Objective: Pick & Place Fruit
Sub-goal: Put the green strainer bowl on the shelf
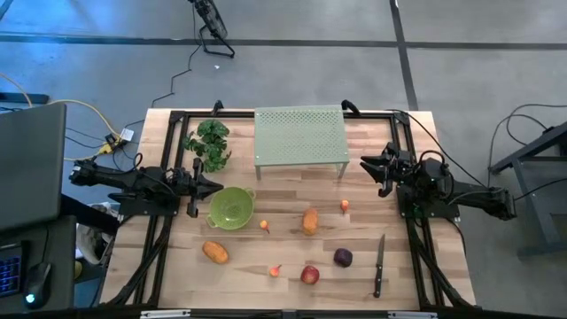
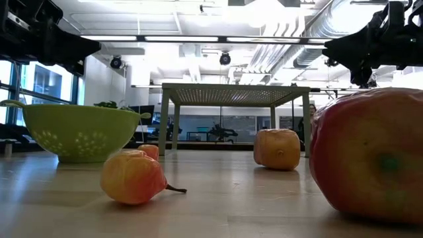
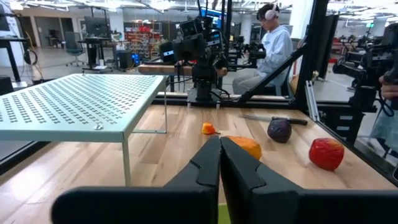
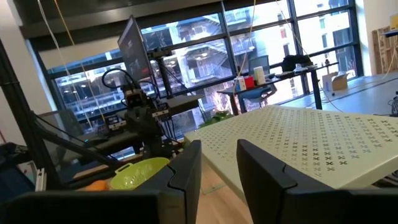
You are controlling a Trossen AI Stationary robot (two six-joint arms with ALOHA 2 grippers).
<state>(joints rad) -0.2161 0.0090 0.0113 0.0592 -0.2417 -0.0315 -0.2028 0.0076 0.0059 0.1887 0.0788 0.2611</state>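
Nothing is picked yet: the fruit [image 1: 309, 221] lies scattered just in front of the green bowl [image 1: 230, 209]. The left gripper [image 1: 208, 185], pinched shut, hovers beside that bowl; the right gripper [image 1: 368, 165], jaws narrow and empty, waits well beyond it. Next, I'd guess, open and descend.

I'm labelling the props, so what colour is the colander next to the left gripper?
Lime green, clearest in the high view: colander.

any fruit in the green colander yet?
No. In the high view the green colander is empty, and the apple, the plum and both orange pieces lie on the table.
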